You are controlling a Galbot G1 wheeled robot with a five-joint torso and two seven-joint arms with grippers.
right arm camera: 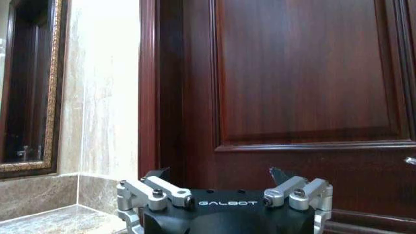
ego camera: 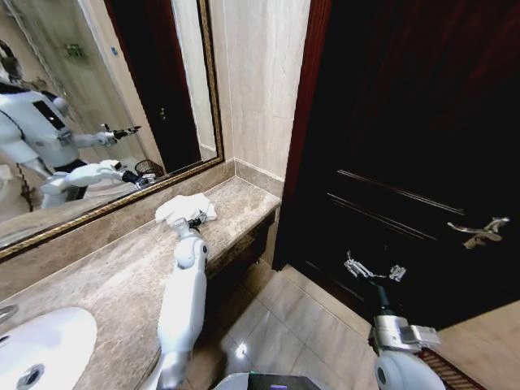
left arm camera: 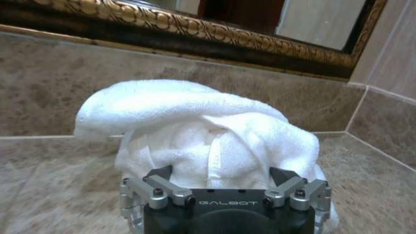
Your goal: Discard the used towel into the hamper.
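White lettering reading "GALBOT" shows on the black body of each gripper in the wrist views. At the left, a round white basin (ego camera: 41, 349) is set into the mottled beige stone counter (ego camera: 114, 280), under a gilt-framed wall mirror (ego camera: 97, 106). The left gripper (ego camera: 193, 221) reaches across the counter to the crumpled white terry towel (ego camera: 185, 208) lying near the counter's far end; its jaws stand apart, the fingertips (left arm camera: 159, 171) at the towel's near edge, apparently touching the cloth without clamping it. To the right, the right gripper (ego camera: 375, 271) hangs in the air before the dark red-brown panelled door (ego camera: 406, 146) with its metal lever handle (ego camera: 479, 231), jaws apart and holding nothing.
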